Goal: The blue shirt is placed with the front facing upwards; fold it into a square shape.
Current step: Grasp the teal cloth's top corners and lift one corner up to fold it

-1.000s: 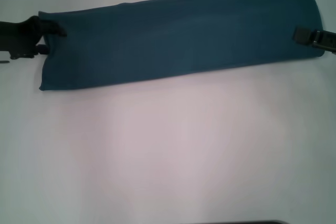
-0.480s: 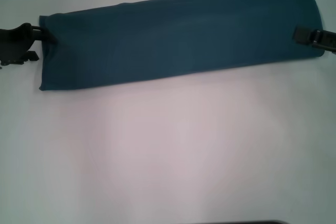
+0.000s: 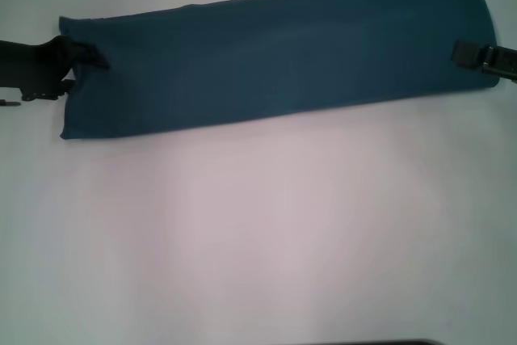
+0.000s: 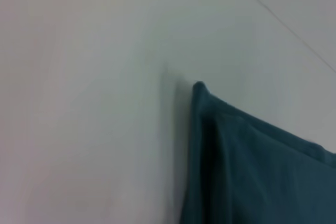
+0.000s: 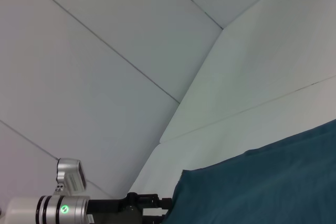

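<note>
The blue shirt (image 3: 275, 54) lies folded into a long plain teal strip across the far part of the white table (image 3: 258, 232); no lettering shows. My left gripper (image 3: 81, 66) is at the strip's left end, open, with one dark finger (image 3: 90, 56) lying over the cloth edge. My right gripper (image 3: 468, 54) rests on the strip's right end. The left wrist view shows a corner of the blue shirt (image 4: 241, 166) with stacked layers. In the right wrist view the blue shirt (image 5: 262, 182) runs away toward the left gripper (image 5: 144, 205) at its far end.
White table surface (image 3: 258, 240) stretches bare from the shirt to the front edge. White wall panels (image 5: 105, 51) rise behind the table. A dark edge (image 3: 363, 342) shows at the bottom of the head view.
The left gripper pulled back off the shirt's left edge half a second ago and has now pushed forward onto it again. The right gripper and the shirt have not moved.
</note>
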Controlling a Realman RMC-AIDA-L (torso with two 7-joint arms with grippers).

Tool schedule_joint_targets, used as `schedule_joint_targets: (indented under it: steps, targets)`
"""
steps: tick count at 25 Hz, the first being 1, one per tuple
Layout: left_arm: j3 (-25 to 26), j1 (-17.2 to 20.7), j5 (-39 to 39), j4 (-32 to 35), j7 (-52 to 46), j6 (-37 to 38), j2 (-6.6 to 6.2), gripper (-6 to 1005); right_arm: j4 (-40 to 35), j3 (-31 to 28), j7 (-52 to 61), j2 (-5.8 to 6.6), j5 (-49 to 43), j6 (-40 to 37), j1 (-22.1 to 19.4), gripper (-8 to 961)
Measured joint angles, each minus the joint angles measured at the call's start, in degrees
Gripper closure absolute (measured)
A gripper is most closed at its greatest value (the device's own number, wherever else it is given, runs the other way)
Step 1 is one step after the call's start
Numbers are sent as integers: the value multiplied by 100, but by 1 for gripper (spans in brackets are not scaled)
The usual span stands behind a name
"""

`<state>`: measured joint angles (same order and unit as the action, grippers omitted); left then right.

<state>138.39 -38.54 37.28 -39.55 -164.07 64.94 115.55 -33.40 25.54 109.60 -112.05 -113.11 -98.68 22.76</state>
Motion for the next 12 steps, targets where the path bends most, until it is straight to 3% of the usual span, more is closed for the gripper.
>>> schedule_joint_targets:
  steps: [6, 12]
  targets:
    - [55, -108, 133, 0, 37, 285, 13, 320, 0, 5, 0, 2, 0, 5, -11, 8]
    - [41, -207, 410, 0, 104, 529, -78, 321, 0, 0, -28, 7, 0, 7, -37, 9]
